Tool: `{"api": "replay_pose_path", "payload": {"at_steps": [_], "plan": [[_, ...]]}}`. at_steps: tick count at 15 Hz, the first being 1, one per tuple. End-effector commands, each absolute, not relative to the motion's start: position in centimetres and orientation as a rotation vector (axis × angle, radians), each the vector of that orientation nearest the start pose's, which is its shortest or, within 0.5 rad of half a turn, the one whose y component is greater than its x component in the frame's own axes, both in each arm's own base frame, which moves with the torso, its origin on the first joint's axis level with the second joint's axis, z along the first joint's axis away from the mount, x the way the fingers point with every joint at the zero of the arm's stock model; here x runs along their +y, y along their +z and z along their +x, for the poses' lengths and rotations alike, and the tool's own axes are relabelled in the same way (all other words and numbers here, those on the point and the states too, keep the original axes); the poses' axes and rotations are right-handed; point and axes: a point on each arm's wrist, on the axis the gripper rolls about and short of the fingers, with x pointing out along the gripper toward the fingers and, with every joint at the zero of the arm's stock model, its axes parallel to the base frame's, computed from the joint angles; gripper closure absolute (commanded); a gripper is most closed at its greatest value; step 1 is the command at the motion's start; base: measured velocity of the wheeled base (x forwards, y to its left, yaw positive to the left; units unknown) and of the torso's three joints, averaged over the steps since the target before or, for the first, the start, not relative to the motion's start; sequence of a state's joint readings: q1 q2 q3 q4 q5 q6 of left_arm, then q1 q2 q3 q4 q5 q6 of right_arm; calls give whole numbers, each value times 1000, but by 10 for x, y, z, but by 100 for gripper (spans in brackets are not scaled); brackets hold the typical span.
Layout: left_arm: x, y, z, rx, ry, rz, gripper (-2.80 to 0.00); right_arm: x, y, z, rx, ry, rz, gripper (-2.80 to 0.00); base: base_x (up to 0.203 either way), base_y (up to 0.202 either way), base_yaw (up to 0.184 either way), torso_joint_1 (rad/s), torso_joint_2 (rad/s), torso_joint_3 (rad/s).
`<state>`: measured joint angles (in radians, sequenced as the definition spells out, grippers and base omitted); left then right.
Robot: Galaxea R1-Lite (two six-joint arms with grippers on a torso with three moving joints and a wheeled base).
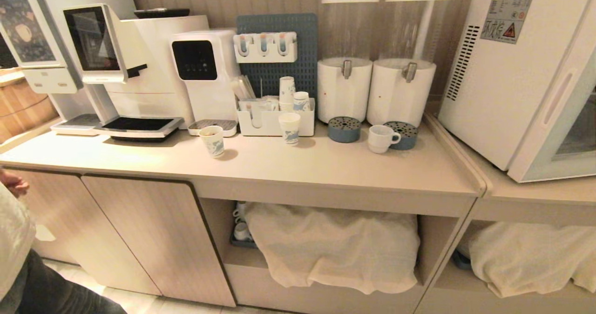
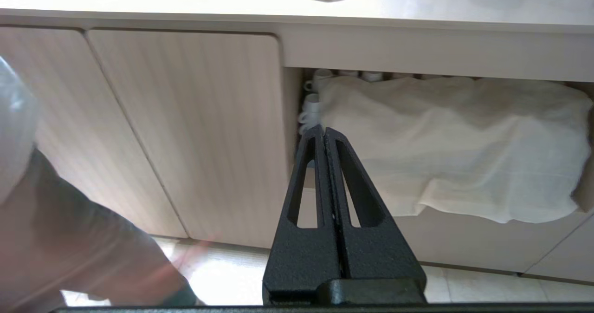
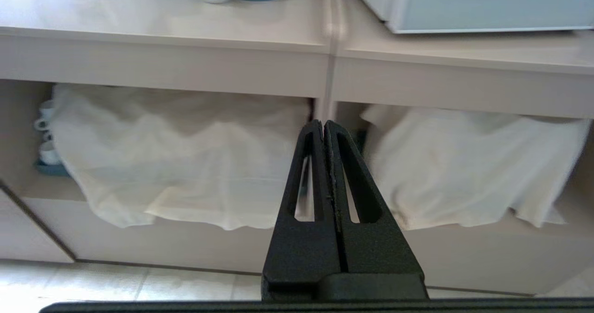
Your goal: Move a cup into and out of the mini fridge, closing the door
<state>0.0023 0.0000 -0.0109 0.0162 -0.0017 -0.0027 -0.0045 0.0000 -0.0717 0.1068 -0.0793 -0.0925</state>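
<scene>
The cup (image 1: 382,138) sits on the worktop (image 1: 326,165), touching a blue drip tray (image 1: 404,134) under the dispenser (image 1: 401,90). The mini fridge (image 1: 517,71) is just to the right, door (image 1: 558,132) closed. Paper cups (image 1: 289,127) stand well left. Left claw (image 2: 325,134) and right claw (image 3: 324,127) are clenched empty, low by the cloth-covered shelves (image 3: 176,164).

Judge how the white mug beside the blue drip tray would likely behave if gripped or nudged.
The cup looks like glazed ceramic, so probably rigid, fairly heavy for its size and breakable if dropped. Its smooth glossy wall may be slippery; the loop handle, pointing toward the blue drip tray, offers a surer hold. Squat and wide-based, it would likely slide on the counter rather than tip.
</scene>
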Motion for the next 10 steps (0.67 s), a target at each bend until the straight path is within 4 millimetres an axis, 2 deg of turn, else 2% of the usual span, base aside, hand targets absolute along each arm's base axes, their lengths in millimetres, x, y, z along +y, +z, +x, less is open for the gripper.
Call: {"api": "replay_pose_path", "payload": {"at_steps": [1, 10], "plan": [[0, 76, -24, 8, 2, -3, 0, -2, 84, -29, 39, -83, -95, 0, 0, 193, 1, 0, 2, 0], [0, 77, -24, 6, 2, -3, 0, -2, 84, -29, 38, -83, -95, 0, 0, 193, -1, 1, 2, 1]]}}
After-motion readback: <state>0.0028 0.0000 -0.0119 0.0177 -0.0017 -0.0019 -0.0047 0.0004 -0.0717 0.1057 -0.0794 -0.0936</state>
